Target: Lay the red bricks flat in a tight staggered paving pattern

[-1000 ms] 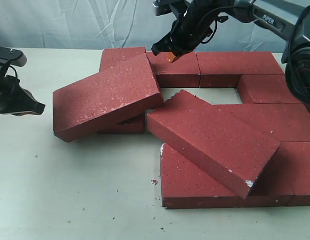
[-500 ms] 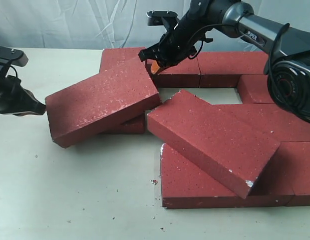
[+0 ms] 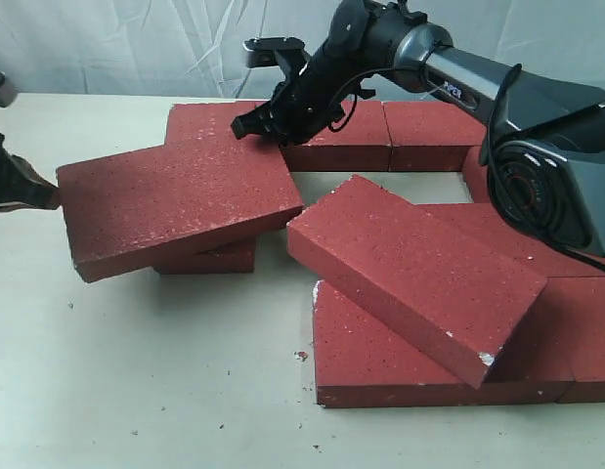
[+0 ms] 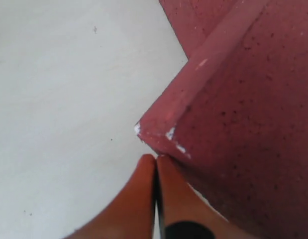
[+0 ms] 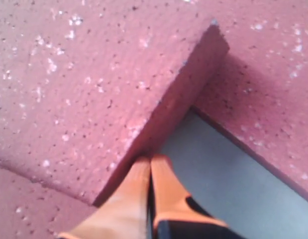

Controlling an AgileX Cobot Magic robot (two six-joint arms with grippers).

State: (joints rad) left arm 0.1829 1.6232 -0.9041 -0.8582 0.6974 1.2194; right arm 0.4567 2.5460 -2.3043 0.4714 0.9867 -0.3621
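Note:
Several red bricks lie in a loose cluster. One tilted brick (image 3: 175,205) rests on a lower brick (image 3: 206,258) and leans against a back-left brick (image 3: 209,119). My right gripper (image 3: 245,125) is shut, with its tips (image 5: 151,160) pressed to that tilted brick's far side face (image 5: 166,117). My left gripper (image 3: 50,198) is also shut, its tips (image 4: 156,158) touching the same brick's chipped far-left corner (image 4: 158,134). A second tilted brick (image 3: 419,269) lies askew over the front bricks (image 3: 370,363).
Back-row bricks (image 3: 429,125) and right-side bricks (image 3: 585,322) frame a small bare gap (image 3: 390,184) of table. Red crumbs (image 3: 300,356) dot the pale tabletop (image 3: 136,391) in front. A white cloth backdrop hangs behind.
My right arm swept left along the back row and pushed the tilted brick leftwards. The brick now meets the left gripper, which has drawn back toward the left edge.

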